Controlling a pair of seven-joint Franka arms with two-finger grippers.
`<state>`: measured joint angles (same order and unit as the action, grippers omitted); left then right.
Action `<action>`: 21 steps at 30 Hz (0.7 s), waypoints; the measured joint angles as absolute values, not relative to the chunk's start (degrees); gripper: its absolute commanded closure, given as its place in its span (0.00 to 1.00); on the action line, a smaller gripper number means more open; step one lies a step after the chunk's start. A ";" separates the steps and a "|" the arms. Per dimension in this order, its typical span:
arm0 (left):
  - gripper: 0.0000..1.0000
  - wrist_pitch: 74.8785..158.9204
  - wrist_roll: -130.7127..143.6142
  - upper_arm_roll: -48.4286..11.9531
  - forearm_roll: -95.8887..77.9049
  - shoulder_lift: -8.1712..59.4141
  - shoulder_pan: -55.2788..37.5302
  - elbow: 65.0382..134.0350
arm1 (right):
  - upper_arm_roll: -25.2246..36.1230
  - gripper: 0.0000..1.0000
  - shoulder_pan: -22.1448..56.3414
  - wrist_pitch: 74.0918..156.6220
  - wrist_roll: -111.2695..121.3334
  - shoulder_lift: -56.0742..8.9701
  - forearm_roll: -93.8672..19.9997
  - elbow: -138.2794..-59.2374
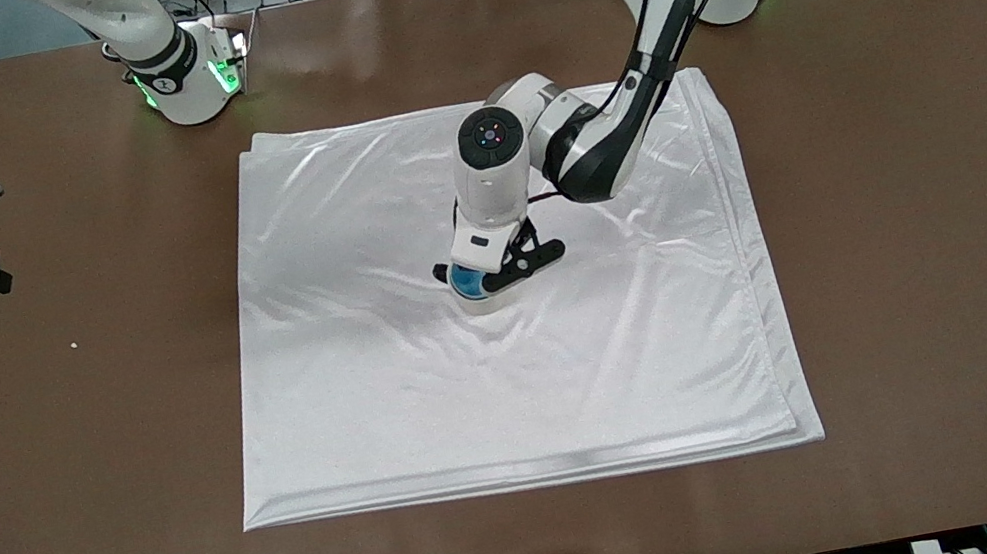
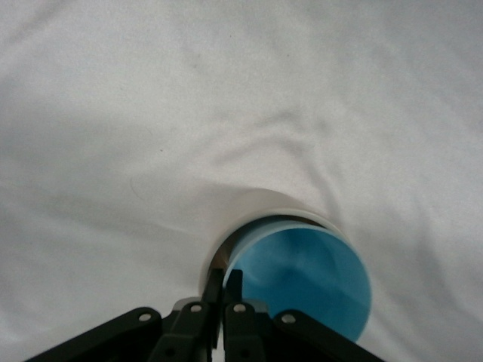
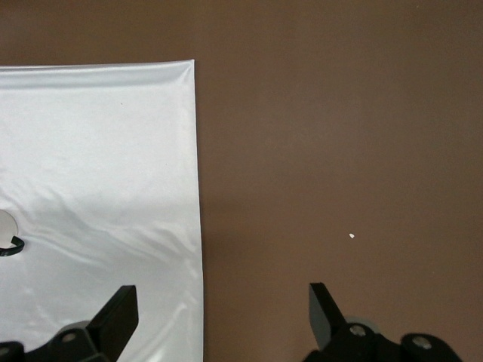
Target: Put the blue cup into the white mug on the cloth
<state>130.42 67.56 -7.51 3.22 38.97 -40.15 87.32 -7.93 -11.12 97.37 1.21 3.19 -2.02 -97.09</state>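
Broadly, the brown surface (image 1: 934,240) carries the cloth (image 1: 395,406), spread across its middle. Near the cloth's centre stands the white mug (image 2: 260,205), with the blue cup (image 2: 306,279) inside it. The left gripper (image 2: 225,285) pinches the cup's rim at about 8 o'clock in its wrist view. The right gripper (image 3: 223,309), jaws spread, waits over the cloth's edge at the right arm's end.

The left arm reached down from its base with its wrist bent, pointing the left gripper (image 1: 494,279) straight down low over the middle of the cloth (image 1: 371,390). Its fingers (image 2: 224,290) were pinched close together on the rim of the blue cup (image 2: 306,279). The right arm waited at its end of the table, the right gripper (image 3: 219,309) held up over the cloth's edge, fingers spread wide with nothing between them.
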 measured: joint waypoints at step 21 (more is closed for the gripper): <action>0.00 130.43 67.56 -7.16 3.41 38.87 -40.48 85.94 | -8.50 0.00 -11.04 97.99 -2.83 3.19 -0.80 -97.53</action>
